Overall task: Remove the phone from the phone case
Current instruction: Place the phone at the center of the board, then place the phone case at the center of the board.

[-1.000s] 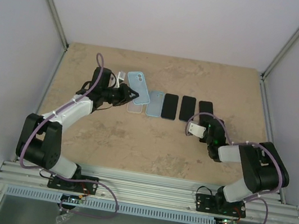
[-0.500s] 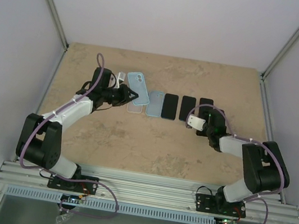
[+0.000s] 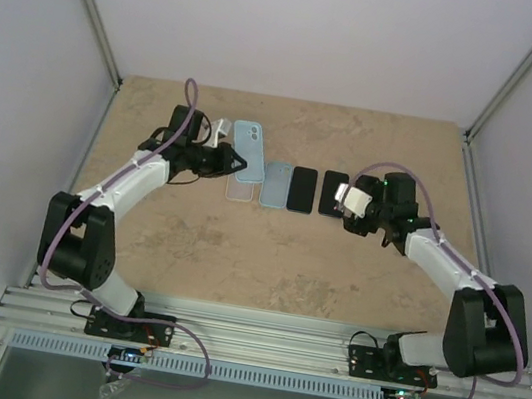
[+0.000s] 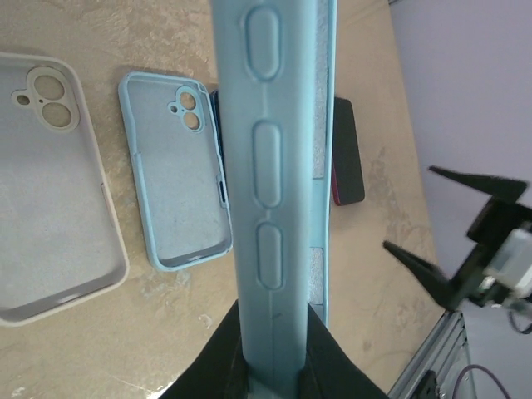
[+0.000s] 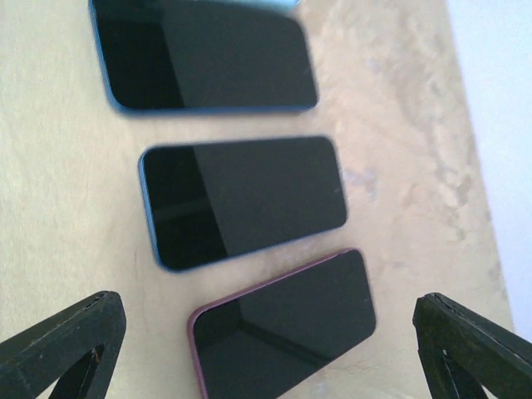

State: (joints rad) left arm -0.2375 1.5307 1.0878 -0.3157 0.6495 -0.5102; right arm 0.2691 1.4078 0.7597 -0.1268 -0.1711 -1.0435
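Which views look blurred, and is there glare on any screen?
Right wrist: slightly blurred, the middle phone soft-edged with a faint sheen, no harsh glare. Left wrist: the blue case fills the centre, fairly sharp. Top external: sharp, evenly lit, only soft shadows.

A robot lab cell, by the look of it: plain pale walls (image 3: 304, 23) and metal posts (image 3: 88, 9) box in a table (image 3: 266, 260), with a left arm (image 3: 132, 181) and right arm (image 3: 439, 257) bolted to an aluminium rail (image 3: 263, 346).
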